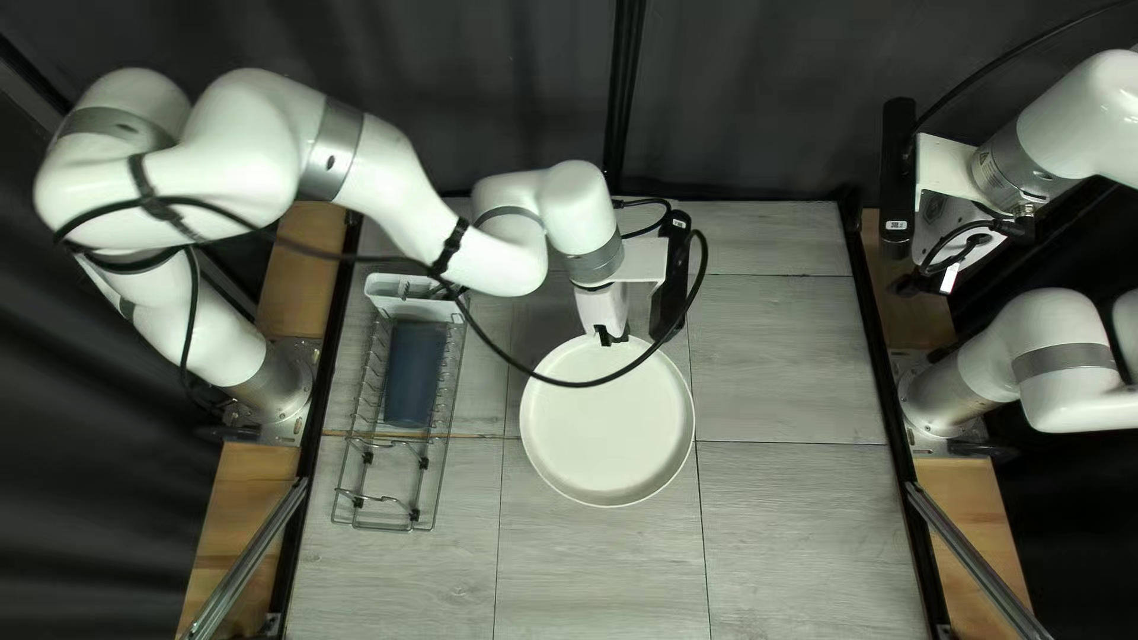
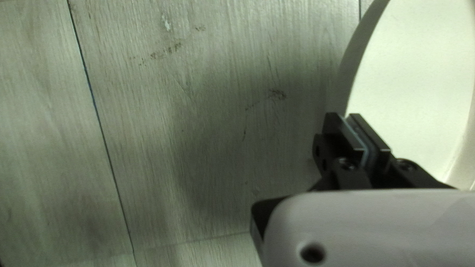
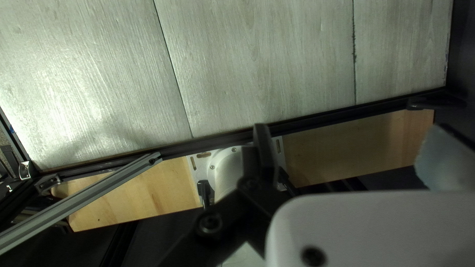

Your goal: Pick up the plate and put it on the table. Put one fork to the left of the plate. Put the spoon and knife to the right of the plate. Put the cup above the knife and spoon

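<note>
The white round plate [image 1: 605,427] is at the middle of the table in the top left view. My left gripper [image 1: 611,337] is at its far rim. From the left wrist, the gripper [image 2: 352,131] is shut on the rim of the plate [image 2: 415,74], one finger on each side. Far from the plate, my right gripper [image 1: 946,275] hangs raised by the table's right edge. In its own wrist view that gripper [image 3: 349,141] is open, with nothing between its fingers. No fork, knife, spoon or cup can be made out.
A wire rack [image 1: 441,474] stands left of the plate, holding a dark blue rectangular piece [image 1: 413,375] and a white holder [image 1: 391,286] at its far end. The left forearm and a looping cable cross above the rack. Metal bars [image 1: 255,557] flank the table.
</note>
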`<state>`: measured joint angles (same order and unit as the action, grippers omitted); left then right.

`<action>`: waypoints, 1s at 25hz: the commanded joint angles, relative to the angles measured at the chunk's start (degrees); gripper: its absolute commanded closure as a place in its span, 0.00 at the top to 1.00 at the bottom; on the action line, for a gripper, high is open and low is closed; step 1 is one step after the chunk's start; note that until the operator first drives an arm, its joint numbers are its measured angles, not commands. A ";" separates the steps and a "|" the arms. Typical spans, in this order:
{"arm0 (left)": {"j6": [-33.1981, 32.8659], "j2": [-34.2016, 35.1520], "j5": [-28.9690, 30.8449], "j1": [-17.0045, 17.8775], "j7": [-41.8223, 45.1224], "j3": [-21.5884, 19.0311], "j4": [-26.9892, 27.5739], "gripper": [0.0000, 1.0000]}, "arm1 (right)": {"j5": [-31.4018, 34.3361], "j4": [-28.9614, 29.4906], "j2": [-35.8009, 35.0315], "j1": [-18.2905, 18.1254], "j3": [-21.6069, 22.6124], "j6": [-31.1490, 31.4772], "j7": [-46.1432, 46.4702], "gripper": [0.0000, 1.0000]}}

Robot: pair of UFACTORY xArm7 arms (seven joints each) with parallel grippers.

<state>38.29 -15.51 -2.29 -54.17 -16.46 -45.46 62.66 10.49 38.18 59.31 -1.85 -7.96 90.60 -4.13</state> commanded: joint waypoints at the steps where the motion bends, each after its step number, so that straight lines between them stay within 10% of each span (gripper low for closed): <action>1: -2.88 -2.71 -0.35 -0.09 -0.25 0.47 -0.98 0.00 | 0.00 0.00 0.00 0.00 0.00 0.00 0.00 1.00; 17: -4.16 -13.76 3.24 3.01 -0.69 4.12 4.27 0.00 | 0.00 0.00 0.00 0.00 0.00 0.00 0.00 1.00; 19: -4.09 -13.06 2.75 2.32 -1.28 3.55 3.56 0.72 | 0.00 0.00 0.00 0.00 0.00 0.00 0.00 1.00; 21: -3.84 -11.53 1.61 0.89 -2.40 2.37 2.19 1.00 | 0.00 0.00 0.00 0.00 0.00 0.00 0.00 1.00; 25: -3.92 -9.59 0.16 -1.01 -3.68 1.18 0.34 1.00 | 0.00 0.00 0.00 0.00 0.00 0.00 0.00 1.00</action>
<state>34.42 -26.20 -1.30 -54.15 -19.48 -43.59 64.02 10.49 38.18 59.31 -1.85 -7.96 90.60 -4.13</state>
